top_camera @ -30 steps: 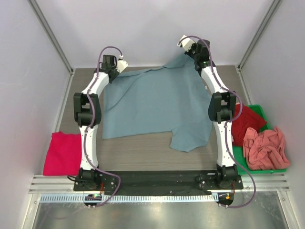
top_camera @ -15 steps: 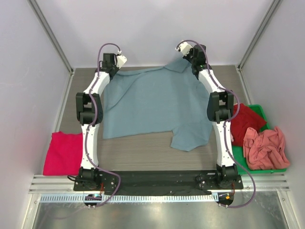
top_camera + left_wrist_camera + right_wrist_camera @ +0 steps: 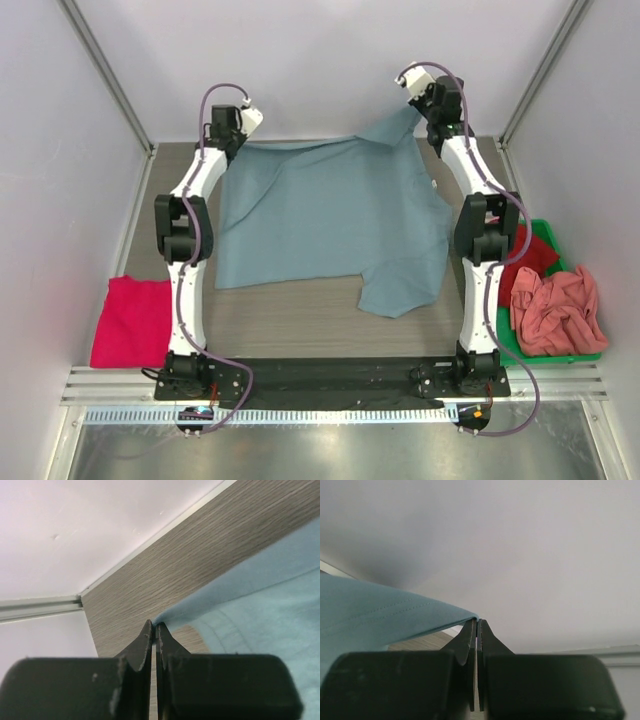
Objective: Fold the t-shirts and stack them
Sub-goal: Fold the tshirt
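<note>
A dusty grey-blue t-shirt [image 3: 325,215] lies spread across the middle of the table, its far edge lifted. My left gripper [image 3: 232,140] is shut on the shirt's far left corner; the left wrist view shows the cloth [image 3: 240,605] pinched at the fingertips [image 3: 165,630] just above the wood. My right gripper [image 3: 420,108] is shut on the far right corner and holds it raised; the right wrist view shows the hemmed edge [image 3: 380,615] running into the closed tips [image 3: 470,627]. A folded magenta-pink t-shirt [image 3: 132,322] lies at the near left.
A green plastic bin [image 3: 550,240] at the right holds a crumpled salmon-pink t-shirt [image 3: 556,310] and a red t-shirt [image 3: 520,258]. White walls close in the back and both sides. A black base plate [image 3: 330,375] runs along the near edge.
My right gripper has moved right and up with its corner, stretching the shirt's far edge wider. My left gripper has shifted slightly toward the back, still holding its corner.
</note>
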Controlling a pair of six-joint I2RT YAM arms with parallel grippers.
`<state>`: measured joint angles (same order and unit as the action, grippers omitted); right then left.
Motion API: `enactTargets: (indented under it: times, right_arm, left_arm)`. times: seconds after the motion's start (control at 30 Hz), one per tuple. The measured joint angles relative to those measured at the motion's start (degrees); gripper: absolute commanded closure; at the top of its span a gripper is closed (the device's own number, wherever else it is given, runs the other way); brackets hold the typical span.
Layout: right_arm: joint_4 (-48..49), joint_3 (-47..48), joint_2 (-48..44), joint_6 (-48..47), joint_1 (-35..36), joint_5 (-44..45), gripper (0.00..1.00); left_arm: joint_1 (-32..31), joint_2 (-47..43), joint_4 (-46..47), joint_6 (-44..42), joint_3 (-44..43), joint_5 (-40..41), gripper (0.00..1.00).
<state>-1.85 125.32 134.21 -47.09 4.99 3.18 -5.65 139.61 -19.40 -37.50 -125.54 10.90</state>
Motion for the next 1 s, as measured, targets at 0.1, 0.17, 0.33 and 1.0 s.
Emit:
enactTargets:
  times: [0.1, 0.17, 0.33, 1.0]
  right_arm:
    - [0.15, -3.67, -4.2, 0.37, -0.46, -0.04, 0.99]
    - [-0.07, -6.49, -6.78, 0.5, -0.66, -0.09, 0.99]
    - [-1.18, -14.25, -12.13, 1.07, -0.61, -0.85, 0.99]
    - [-12.02, -28.63, -25.59, 6.16, -0.24, -5.18, 0.99]
  left_arm:
    - [0.0, -3.08, 0.57, -0.15, 3.54, -0.26, 1.0]
    - [0.0, -5.77, 0.79, -0.48, 7.06, -0.46, 1.0]
    - [-0.02, -11.02, 1.4, -1.36, 13.92, -1.03, 1.0]
    - [-0.66, -20.46, 1.01, -6.56, 28.61, -2.29, 1.0]
